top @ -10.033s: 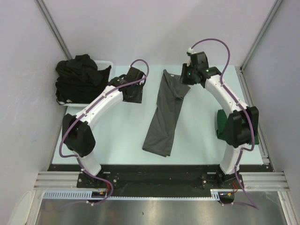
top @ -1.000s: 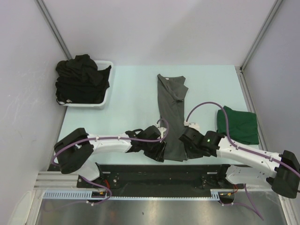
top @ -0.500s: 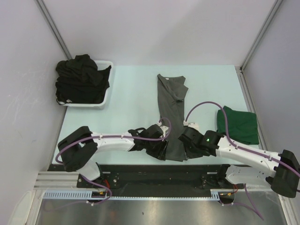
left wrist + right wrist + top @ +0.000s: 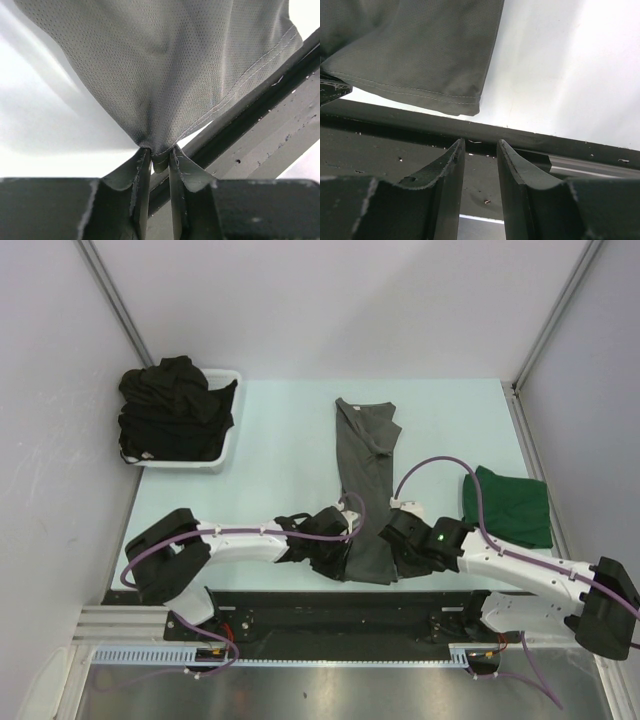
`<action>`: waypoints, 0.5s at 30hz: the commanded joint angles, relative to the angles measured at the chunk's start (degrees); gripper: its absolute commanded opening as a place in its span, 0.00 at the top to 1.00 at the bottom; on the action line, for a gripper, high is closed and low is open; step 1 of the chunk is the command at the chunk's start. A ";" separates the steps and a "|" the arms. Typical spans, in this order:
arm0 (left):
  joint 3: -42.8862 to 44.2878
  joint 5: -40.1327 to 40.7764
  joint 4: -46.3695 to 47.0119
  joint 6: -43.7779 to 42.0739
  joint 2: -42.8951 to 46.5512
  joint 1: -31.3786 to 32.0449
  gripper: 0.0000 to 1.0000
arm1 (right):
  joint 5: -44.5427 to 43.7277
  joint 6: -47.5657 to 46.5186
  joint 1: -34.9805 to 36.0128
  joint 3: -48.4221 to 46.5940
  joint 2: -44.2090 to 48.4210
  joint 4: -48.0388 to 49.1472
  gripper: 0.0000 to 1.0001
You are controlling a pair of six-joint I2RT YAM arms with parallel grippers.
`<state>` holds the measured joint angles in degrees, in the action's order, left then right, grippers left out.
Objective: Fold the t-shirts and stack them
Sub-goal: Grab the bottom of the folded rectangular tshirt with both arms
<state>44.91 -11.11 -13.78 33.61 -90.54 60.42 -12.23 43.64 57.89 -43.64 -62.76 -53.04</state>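
The black shirts [image 4: 172, 408] are heaped in the basket [image 4: 227, 448] at the table's [image 4: 270, 475] far left, too tangled to count. One grey shirt [image 4: 365, 480] lies lengthwise mid-table, its near hem visible from above between both arms. One green shirt [image 4: 512, 506] sits folded on the right. The left claw [image 4: 160, 155] pinches the grey hem's corner. The right claw [image 4: 480, 145] stands parted and empty, just short of the other corner.

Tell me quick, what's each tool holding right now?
Left tool: closed, pinching the hem of the charcoal grey fabric t-shirt.
Right tool: open, empty, near that shirt's corner.
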 commanded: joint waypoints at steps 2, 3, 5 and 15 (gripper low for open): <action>0.27 0.04 -1.16 -0.99 0.02 0.40 0.79 | -1.22 -0.05 -0.14 -1.80 -0.43 1.18 0.63; 0.53 0.21 -1.68 -1.00 -0.07 0.40 0.80 | -1.22 0.13 -0.14 -1.72 -0.43 1.35 0.63; 0.97 0.48 -2.13 -1.26 -0.07 0.40 0.82 | -0.61 0.31 -0.14 -0.84 -0.52 2.14 0.63; 3.70 1.27 -4.67 -1.88 0.54 0.40 0.91 | 0.45 0.31 -0.23 -0.22 -2.98 4.96 0.63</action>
<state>45.76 -10.63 -17.26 33.26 -90.56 60.42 -11.55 43.68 57.87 -43.64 -64.99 -50.15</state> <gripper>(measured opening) 0.115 0.371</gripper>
